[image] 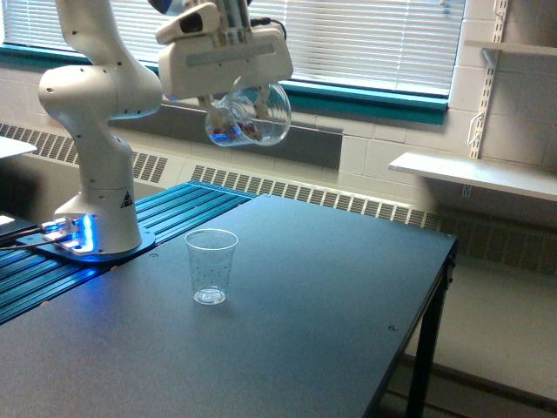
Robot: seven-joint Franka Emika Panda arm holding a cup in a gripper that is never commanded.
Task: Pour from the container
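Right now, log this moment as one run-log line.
end effector: shut on container | container: tipped, raised above cup | cup: upright on table, looks empty | pour: none visible yet

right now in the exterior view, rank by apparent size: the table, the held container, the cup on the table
1. table, by far the largest.
2. container, held above.
3. cup, smallest, though depth makes the last two unsure.

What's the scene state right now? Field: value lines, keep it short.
gripper: high above the table, shut on the container
container: clear jug, tipped on its side, small dark bits inside
cup: clear speckled cup, upright on the table, looks empty
relation: container is above the cup, apart from it
table: dark top, only the cup stands on it
pour: nothing visibly falling
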